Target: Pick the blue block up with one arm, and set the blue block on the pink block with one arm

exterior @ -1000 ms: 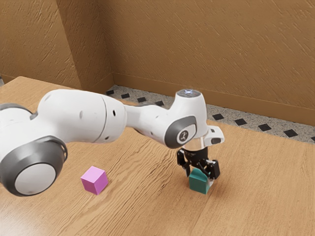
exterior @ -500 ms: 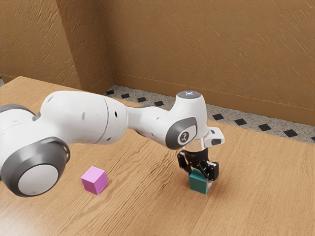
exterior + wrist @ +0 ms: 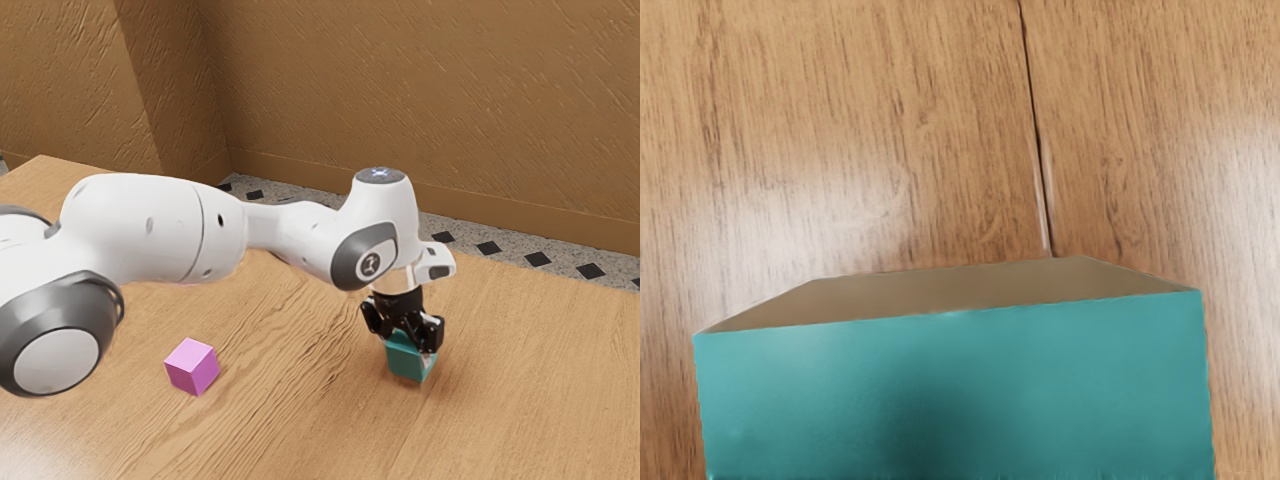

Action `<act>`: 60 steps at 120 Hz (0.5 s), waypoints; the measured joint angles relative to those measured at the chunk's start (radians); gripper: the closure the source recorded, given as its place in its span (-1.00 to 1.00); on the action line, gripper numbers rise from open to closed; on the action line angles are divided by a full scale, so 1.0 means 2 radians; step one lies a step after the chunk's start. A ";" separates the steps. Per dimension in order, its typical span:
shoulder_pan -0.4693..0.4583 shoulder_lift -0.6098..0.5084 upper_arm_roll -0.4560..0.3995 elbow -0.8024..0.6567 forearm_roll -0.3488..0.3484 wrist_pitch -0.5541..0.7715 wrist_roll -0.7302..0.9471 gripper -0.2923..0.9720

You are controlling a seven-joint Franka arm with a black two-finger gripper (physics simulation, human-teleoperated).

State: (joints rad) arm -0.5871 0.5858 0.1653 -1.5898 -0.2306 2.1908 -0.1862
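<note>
Brown textured walls (image 3: 420,90) close off the corner behind a wooden table (image 3: 530,400), with a strip of speckled floor (image 3: 560,262) and its dark diamonds running along the foot of the wall. My gripper (image 3: 408,344) hangs low over the table towards the exterior view's right, pointing straight down. Its two black fingers are narrowed onto the upper part of the blue block (image 3: 412,365), one on each side, so I judge that I am holding it. The block is really a teal shade. It sits at or barely above the wood, and I cannot tell whether its underside has left the surface. In the wrist view its broad face lies right under my hand, with a dark patch on the face itself.

The pink block (image 3: 191,365) stands alone, well apart towards the exterior view's left, with bare table between it and me.

I see three risks from here. My fingers grip high on the block, and it looks slightly turned in them, so a quick lift or swing could let it twist or slip out. If I carry it too low, its bottom edge could drag on the wood or knock the pink block aside on arrival. And the pink top is small, so an off-centre or tilted release would probably tip the blue block off.
</note>
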 joint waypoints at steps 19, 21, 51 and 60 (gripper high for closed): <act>-0.002 -0.069 0.001 -0.058 0.002 -0.001 -0.003 -0.02; -0.001 -0.077 0.001 -0.066 0.002 -0.002 -0.003 -0.02; 0.005 -0.187 0.022 -0.186 0.030 0.001 -0.006 -0.03; 0.006 -0.205 0.035 -0.206 0.044 0.002 -0.007 -0.03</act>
State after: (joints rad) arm -0.5760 0.1752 0.2359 -2.0017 -0.1422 2.1946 -0.1995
